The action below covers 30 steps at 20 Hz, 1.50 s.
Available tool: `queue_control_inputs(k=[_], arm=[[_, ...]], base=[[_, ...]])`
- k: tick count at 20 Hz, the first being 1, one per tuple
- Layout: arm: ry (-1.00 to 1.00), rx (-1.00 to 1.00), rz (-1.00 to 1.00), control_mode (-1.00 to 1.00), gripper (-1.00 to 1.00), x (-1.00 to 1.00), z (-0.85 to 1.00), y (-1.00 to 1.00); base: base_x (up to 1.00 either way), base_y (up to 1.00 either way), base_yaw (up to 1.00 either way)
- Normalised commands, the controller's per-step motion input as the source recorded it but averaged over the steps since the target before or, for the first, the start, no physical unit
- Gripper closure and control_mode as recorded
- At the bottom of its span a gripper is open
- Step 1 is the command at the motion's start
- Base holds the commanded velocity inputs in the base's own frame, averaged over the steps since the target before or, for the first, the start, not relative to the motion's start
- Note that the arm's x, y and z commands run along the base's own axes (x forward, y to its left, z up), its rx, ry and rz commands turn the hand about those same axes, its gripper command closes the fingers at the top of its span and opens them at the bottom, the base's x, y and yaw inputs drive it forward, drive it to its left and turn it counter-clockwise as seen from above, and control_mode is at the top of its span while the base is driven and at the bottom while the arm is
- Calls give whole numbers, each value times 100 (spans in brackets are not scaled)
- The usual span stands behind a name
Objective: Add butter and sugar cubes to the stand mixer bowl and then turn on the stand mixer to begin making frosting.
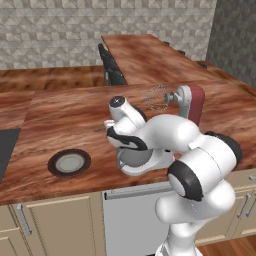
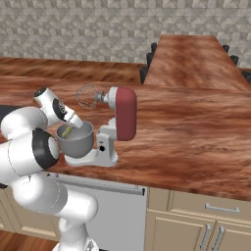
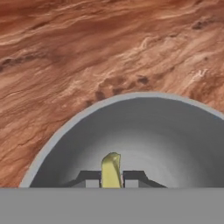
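Butter [image 3: 111, 169]: slim pale yellow stick, clamped between the fingers of the gripper [image 3: 111, 180], held just above the open stand mixer bowl [image 2: 76, 139]. Bowl seated on the stand mixer [image 2: 117, 122], near counter edge, red head tilted back. Handling advice: lower inside the rim, release over the centre, withdraw clear of the whisk [image 2: 87, 96].

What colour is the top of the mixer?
Dark red. The mixer head shows best in the right base view.
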Motion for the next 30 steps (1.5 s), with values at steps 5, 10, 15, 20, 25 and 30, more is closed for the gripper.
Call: queue_control_inputs(k=[5,10,15,20,25,30], arm=[[0,0,0,-100,100,10,-42,-20],[0,0,0,-100,100,18,-38,-14],[0,0,0,-100,-100,1,-38,-15],[1,0,0,-100,-100,-14,-12,-24],[0,1,0,-100,-100,-53,27,-12],[-4,7,0,-100,-100,-87,100,14]], base=[[0,0,0],[0,0,0],[0,0,0],[0,0,0],[0,0,0],[0,0,0]])
